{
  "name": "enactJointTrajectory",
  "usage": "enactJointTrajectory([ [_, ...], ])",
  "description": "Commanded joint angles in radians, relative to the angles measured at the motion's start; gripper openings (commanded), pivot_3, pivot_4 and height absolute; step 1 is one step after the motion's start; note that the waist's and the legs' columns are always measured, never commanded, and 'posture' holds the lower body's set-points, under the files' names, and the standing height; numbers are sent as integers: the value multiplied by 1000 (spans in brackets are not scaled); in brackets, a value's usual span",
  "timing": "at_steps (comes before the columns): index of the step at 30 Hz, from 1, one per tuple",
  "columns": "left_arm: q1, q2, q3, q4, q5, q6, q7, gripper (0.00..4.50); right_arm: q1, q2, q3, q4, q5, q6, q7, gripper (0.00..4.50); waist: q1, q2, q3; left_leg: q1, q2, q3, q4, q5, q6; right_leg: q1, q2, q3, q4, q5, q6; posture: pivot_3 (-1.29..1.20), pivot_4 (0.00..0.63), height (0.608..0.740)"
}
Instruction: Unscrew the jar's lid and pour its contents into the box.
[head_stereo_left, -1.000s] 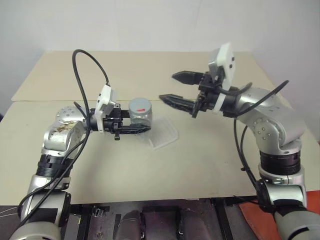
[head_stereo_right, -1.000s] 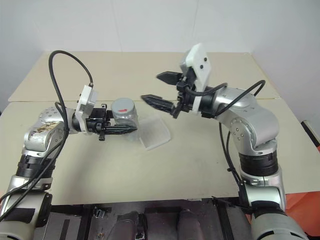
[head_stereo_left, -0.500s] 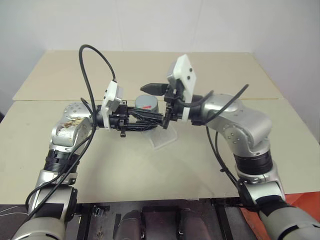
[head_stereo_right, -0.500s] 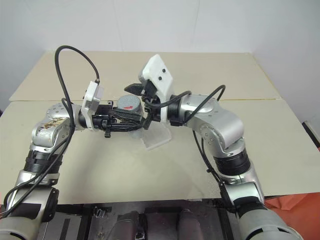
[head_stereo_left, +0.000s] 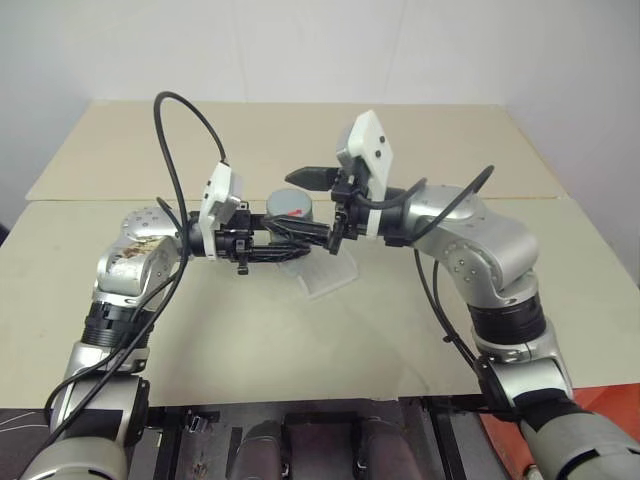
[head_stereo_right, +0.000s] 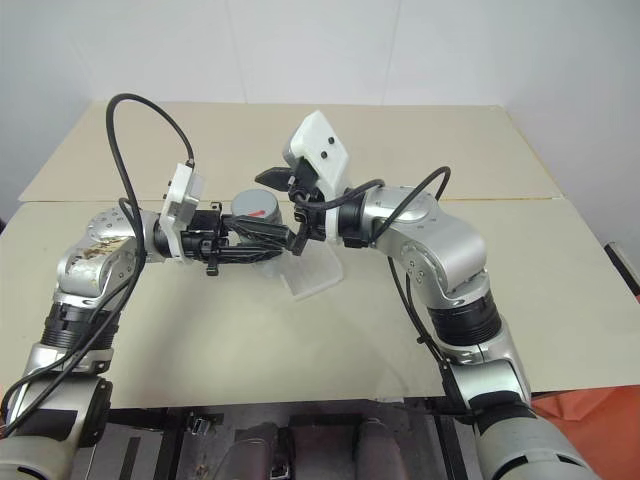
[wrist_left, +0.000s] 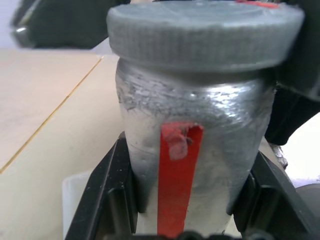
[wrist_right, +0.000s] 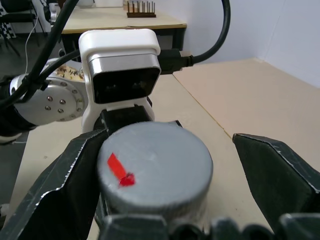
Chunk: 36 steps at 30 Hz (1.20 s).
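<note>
My left gripper (head_stereo_left: 296, 234) is shut on the body of the jar (wrist_left: 196, 150), a silvery-grey cylinder with a red strip on its side, and holds it upright above the table. The lid (wrist_right: 155, 167), grey with a red mark on top, sits on the jar. Coming in from the opposite side, my right gripper (head_stereo_left: 305, 208) stands open with one finger on each side of the lid. The right finger (wrist_right: 280, 175) is clearly apart from the lid. The box (head_stereo_left: 328, 272), a clear shallow tray, lies on the table just below and to the right of the jar. The contents are hidden.
The beige table (head_stereo_left: 300, 340) has a seam running across it behind the arms and a front edge close to me. A black cable (head_stereo_left: 185, 130) loops above the left wrist, another (head_stereo_left: 450, 200) over the right forearm.
My right gripper has swung in from the right, still open, and now straddles the lid. My left gripper keeps its hold on the jar.
</note>
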Motion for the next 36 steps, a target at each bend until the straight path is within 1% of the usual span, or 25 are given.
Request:
enactJointTrajectory([
  [1,6,32,31,-64,-31,-5,-35,1947,2,-65,-126,41,-25,-44,-22,4484,0,0,0,0,0,0,0,0,0,0,0,0,0,0,0,0,150,740],
  [9,7,48,33,-67,-35,1,-40,1947,22,-109,-158,46,10,-56,-23,4484,0,0,0,0,0,0,0,0,0,0,0,0,0,0,0,0,150,740],
  [13,5,51,37,-67,-33,5,-46,1947,33,-122,-172,43,19,-55,-16,4484,8,0,0,0,0,1,0,0,0,1,-1,0,0,0,0,0,150,740],
  [17,5,51,44,-65,-29,8,-52,1947,39,-130,-185,43,18,-56,-3,4484,1,0,0,0,0,1,0,0,0,-1,0,0,0,0,0,0,150,740],
  [19,2,49,45,-56,-24,5,-50,1947,47,-140,-186,31,22,-56,11,4484,-3,0,0,0,0,1,0,0,0,-1,0,0,0,0,0,0,150,740],
  [22,-10,41,45,-34,-19,6,-45,1947,70,-159,-191,-46,67,-41,59,4484,-1,0,0,0,0,1,0,0,0,-1,0,0,0,0,0,0,150,740],
  [25,-26,27,38,-9,-14,3,-46,1947,69,-146,-195,-111,123,-16,66,4484,0,0,0,-1,0,0,0,0,0,-1,0,0,0,0,0,0,150,740],
  [29,-48,2,25,11,-7,-4,-51,1947,52,-97,-146,-171,136,2,22,4484,0,0,0,0,0,0,0,-1,2,0,0,0,0,0,0,0,150,740],
  [32,-66,-11,18,25,-3,-8,-55,1947,20,-41,-96,-145,91,-7,-18,4484,0,0,0,0,0,0,1,-1,1,0,0,0,0,0,0,0,150,740],
  [36,-74,-15,16,30,0,-12,-61,1947,-12,6,-48,-97,38,-23,-49,4484,-2,0,0,-1,0,0,0,0,0,0,0,0,0,0,0,0,150,740],
])
